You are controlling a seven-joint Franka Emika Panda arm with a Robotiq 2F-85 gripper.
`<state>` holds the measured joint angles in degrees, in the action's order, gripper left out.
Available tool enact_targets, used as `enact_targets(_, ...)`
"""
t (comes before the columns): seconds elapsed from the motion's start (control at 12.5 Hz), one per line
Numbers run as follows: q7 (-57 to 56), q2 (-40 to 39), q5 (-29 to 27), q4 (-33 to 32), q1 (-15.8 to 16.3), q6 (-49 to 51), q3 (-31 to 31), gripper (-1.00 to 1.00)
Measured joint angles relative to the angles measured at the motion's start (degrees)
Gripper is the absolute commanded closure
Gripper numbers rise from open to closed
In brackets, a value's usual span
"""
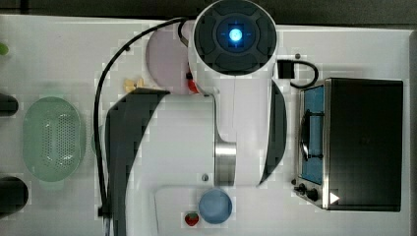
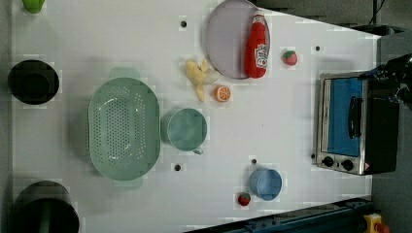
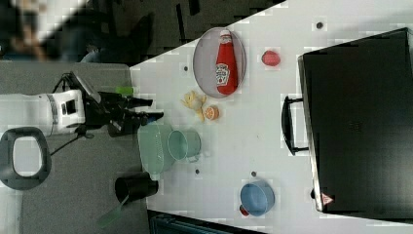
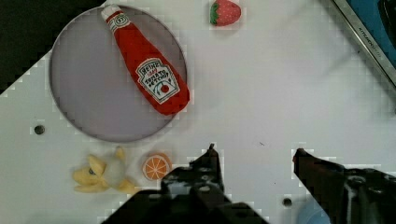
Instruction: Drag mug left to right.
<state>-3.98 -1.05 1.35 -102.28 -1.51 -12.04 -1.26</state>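
1. Arm (image 1: 236, 123): glossy white shell, rounded segments, dark grey-black patches at the joints.
2. Top cap: round dark grey disc with a glowing blue light (image 1: 236, 34) in the middle.
3. Brushed silver metal band (image 1: 224, 164) around one link.
4. Thick black cable (image 1: 101, 113) looping along the side of the arm.
5. Claw (image 4: 254, 154): black, two pointed fingers (image 4: 210, 161) with angular, blocky bodies behind them.
6. Wrist (image 3: 63, 111): white housing with a silver ring, black hardware and thin cables bolted on.
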Motion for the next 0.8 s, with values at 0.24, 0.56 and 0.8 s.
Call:
enact_targets(0.24, 0.0, 11.04, -1.13, -9.18, -5.12, 11.74, -3.84, -0.99)
enact_targets(0.56, 0.0, 15.18, -1.4, -6.38, -4.72, 10.08, -5.86, -1.0)
enact_targets(0.8, 0.0, 11.71, -1.24, -6.04, -4.47, 8.39, -11.4, -1.0)
